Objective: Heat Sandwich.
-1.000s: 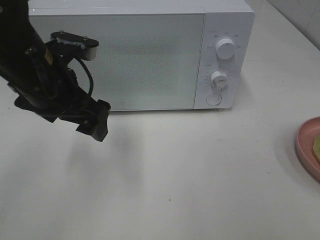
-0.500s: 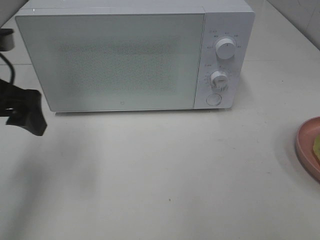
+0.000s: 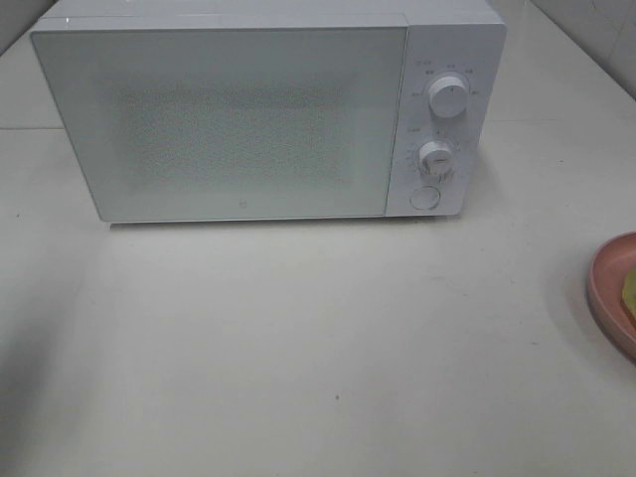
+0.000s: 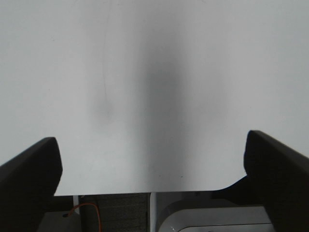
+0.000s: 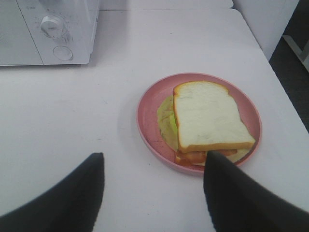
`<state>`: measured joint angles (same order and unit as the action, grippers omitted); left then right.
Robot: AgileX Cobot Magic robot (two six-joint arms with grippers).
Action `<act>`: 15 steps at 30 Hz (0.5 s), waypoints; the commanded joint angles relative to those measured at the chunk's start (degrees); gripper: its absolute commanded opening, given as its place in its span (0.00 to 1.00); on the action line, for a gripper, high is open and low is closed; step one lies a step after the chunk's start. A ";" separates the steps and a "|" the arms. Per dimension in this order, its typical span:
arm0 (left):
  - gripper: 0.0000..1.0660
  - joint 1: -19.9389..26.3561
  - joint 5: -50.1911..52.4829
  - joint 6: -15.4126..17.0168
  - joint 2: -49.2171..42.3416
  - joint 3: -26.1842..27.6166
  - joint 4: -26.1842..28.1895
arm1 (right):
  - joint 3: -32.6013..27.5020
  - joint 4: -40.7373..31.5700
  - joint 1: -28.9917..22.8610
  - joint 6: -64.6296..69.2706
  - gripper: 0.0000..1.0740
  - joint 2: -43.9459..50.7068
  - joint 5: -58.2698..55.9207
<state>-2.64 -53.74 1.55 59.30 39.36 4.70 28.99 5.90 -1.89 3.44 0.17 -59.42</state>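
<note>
While the white microwave (image 3: 268, 114) sits at the back of the pale table (image 3: 328, 348) with its door closed and two dials (image 3: 449, 96) on its control panel, neither arm shows from above. Off to the microwave's left, the left gripper (image 4: 154, 166) hangs over bare tabletop, jaws spread wide with nothing between them. To the microwave's right and nearer the front edge, the sandwich (image 5: 207, 121) lies on a round pink plate (image 5: 147, 118). The right gripper (image 5: 152, 181) hovers just short of that plate, jaws apart and empty.
</note>
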 commanded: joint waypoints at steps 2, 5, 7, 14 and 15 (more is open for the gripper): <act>0.92 0.40 -2.58 -0.23 -5.90 -2.06 -1.38 | 0.00 0.29 0.34 -0.52 0.55 1.60 0.69; 0.92 0.40 -4.07 -0.23 -12.89 -4.13 -1.66 | 0.00 0.29 0.34 -0.46 0.55 1.60 0.69; 0.92 0.40 -4.01 -0.23 -16.27 -5.84 -1.60 | 0.00 0.29 0.34 -0.46 0.55 1.60 0.69; 0.92 0.40 -5.50 -0.23 -26.47 -10.83 -1.78 | 0.00 0.29 0.34 -0.46 0.55 1.60 0.69; 0.92 0.40 -5.67 -0.23 -29.56 -11.06 -1.72 | 0.00 0.29 0.34 -0.46 0.55 1.60 0.69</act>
<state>-2.35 -59.36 1.55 31.74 28.71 2.98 28.99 5.90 -1.89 3.44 0.17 -59.42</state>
